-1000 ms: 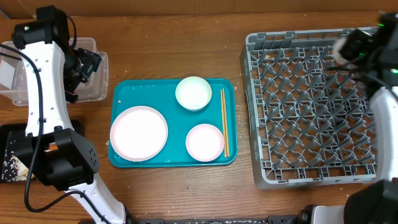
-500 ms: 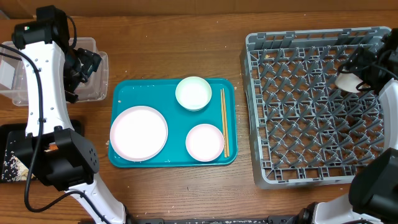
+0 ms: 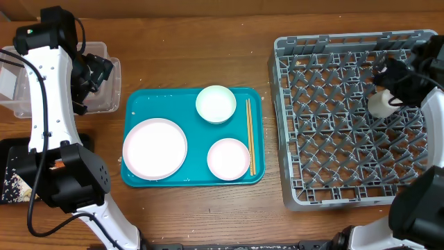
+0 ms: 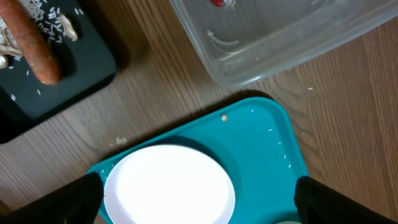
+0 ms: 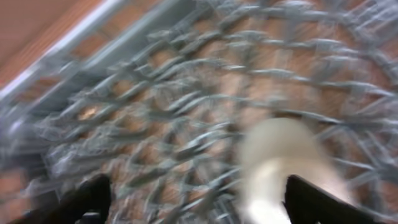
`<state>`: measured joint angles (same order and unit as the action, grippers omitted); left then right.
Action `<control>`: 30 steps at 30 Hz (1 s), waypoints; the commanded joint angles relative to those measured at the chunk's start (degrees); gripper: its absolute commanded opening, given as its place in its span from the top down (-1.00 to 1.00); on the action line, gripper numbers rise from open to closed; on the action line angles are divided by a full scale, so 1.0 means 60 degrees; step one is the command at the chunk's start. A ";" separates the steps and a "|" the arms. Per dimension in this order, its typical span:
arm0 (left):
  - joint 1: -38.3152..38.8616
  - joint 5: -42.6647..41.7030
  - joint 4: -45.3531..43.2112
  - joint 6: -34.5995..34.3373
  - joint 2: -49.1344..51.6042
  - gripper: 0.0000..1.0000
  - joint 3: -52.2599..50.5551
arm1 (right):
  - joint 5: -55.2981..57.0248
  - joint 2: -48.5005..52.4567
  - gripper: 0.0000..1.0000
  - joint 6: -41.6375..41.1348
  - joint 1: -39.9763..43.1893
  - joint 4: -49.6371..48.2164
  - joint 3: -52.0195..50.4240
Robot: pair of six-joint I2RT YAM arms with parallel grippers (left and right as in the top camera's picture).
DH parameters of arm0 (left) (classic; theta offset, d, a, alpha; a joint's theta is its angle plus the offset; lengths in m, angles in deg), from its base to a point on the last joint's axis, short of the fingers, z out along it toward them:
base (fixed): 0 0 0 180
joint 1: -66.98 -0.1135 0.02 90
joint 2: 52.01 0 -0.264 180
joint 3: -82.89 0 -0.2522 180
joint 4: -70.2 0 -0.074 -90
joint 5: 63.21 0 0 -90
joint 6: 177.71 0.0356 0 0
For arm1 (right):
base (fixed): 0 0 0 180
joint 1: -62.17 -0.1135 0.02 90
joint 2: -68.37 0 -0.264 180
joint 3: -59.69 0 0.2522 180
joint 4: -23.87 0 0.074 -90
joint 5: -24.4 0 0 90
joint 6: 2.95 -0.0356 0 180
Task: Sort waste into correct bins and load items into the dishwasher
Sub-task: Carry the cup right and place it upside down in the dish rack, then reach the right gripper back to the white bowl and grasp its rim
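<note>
Black tray (image 4: 81,68) sits nearest at the front left, carrying the orange stick (image 4: 37,46) and pale scraps (image 4: 65,25). Beside it, the teal tray (image 3: 198,135) holds 2 plates, the large plate (image 3: 155,147) at left and the smaller plate (image 3: 228,158) at right. The bowl (image 3: 216,103) is behind them and the chopsticks (image 3: 250,137) lie along the right edge.

Farther back, the left gripper (image 4: 199,198) hangs between the clear tub (image 4: 280,37) and the teal tray, its claw spread wide and holding nothing. A red wrapper (image 4: 217,3) shows in the tub.

On the right, the grey rack (image 3: 347,160) holds the small cup (image 3: 380,104) in its far half. The right gripper (image 5: 199,199) hovers just over it, fingers parted wider than the cup and not clamping it, though that view is blurred.
</note>
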<state>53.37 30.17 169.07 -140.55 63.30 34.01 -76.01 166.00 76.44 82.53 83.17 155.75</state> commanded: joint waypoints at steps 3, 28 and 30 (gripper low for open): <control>0.0022 0.0004 0.0015 -0.0200 -0.0284 -1.00 -0.0051 | -0.5464 -0.1217 -1.00 0.0426 -0.1453 0.0004 0.0164; 0.0022 0.0004 0.0018 -0.0200 -0.0284 -0.99 -0.0051 | 0.2120 0.2317 -0.97 -0.1767 -1.0320 -0.3628 -0.0153; 0.0022 0.0004 0.0018 -0.0200 -0.0284 -0.99 -0.0051 | 0.2120 0.2594 -0.92 -0.1599 -1.0320 -0.3690 -0.0153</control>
<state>53.37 30.19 169.07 -140.55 63.30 34.01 -66.16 179.87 66.65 20.26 61.86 155.14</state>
